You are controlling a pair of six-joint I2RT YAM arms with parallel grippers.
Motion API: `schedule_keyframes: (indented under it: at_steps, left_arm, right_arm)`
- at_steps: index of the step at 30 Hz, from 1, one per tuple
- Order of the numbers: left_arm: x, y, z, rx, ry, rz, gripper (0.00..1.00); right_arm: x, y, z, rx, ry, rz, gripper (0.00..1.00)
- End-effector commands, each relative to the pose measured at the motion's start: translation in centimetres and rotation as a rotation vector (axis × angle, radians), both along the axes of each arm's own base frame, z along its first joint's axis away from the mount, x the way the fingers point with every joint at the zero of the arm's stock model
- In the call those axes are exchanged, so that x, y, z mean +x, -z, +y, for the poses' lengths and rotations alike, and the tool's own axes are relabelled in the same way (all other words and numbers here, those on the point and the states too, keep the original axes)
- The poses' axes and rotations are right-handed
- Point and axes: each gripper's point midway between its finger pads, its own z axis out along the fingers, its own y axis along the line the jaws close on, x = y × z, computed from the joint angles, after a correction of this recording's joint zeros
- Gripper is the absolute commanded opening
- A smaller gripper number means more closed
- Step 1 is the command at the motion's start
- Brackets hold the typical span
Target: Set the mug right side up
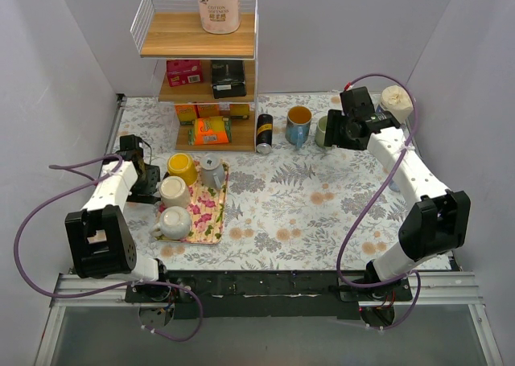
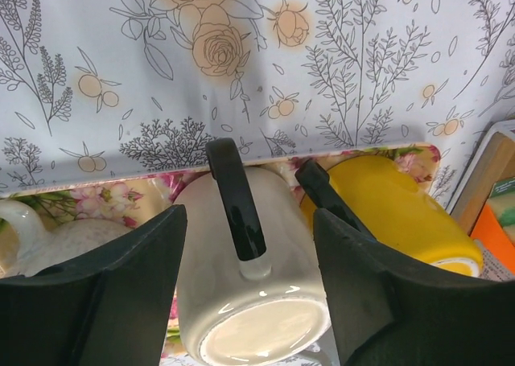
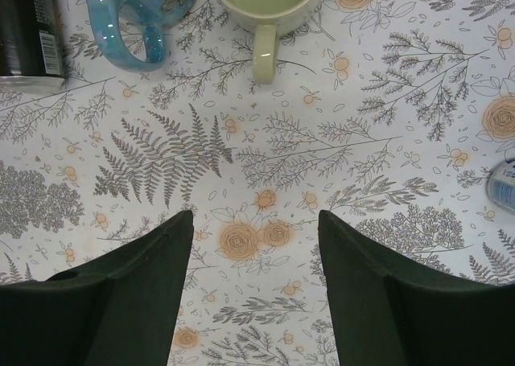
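A cream mug with a black handle (image 2: pixel 257 302) stands upside down on the floral tray (image 2: pixel 105 201), its flat base up; it also shows in the top view (image 1: pixel 174 191). My left gripper (image 2: pixel 249 221) is open, one finger on each side of this mug, with the handle between them; in the top view it (image 1: pixel 154 185) is at the tray's left edge. A yellow mug (image 2: pixel 402 213) is to the right and a white mug (image 2: pixel 48 241) to the left. My right gripper (image 3: pixel 256 221) is open and empty over the tablecloth, at the back right (image 1: pixel 331 131).
A blue mug (image 3: pixel 133 12) and a green mug (image 3: pixel 265 0) stand upright ahead of the right gripper, with a black can (image 3: pixel 32 28) to their left. A wooden shelf unit (image 1: pixel 205 76) stands at the back. The tray (image 1: pixel 211 221) also holds a grey-white mug (image 1: pixel 212 171).
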Motion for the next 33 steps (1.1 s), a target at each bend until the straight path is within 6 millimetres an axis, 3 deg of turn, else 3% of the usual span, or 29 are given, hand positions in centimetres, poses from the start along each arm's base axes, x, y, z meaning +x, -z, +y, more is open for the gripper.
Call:
schedule_keyframes:
  at_steps: [1,12,18,23,28,33]
  left_arm:
    - [1.0,-0.2,0.0,-0.063,-0.17,-0.065,0.58]
    - [1.4,0.9,-0.9,-0.116,-0.158,-0.053,0.36]
    - [1.5,0.5,-0.9,-0.112,-0.161,-0.066,0.0]
    - [1.5,-0.7,-0.8,-0.109,-0.156,-0.095,0.0]
    - [1.9,-4.5,-2.1,-0.129,-0.04,-0.213,0.0]
    - [3.5,-11.4,-4.0,-0.075,0.16,-0.363,0.0]
  right_arm:
    - [0.0,-1.6,-0.4,0.007,0.019,-0.053,0.7]
    - [-0.3,-1.1,-0.7,-0.003,0.025,-0.046,0.7]
    - [-0.3,-1.1,-0.9,-0.009,0.033,-0.047,0.7]
    - [-0.2,-1.5,-0.8,-0.003,0.03,-0.056,0.7]
    - [0.0,-2.3,-0.4,0.015,0.02,-0.067,0.7]
    - [0.2,-3.3,0.2,0.046,0.004,-0.078,0.71]
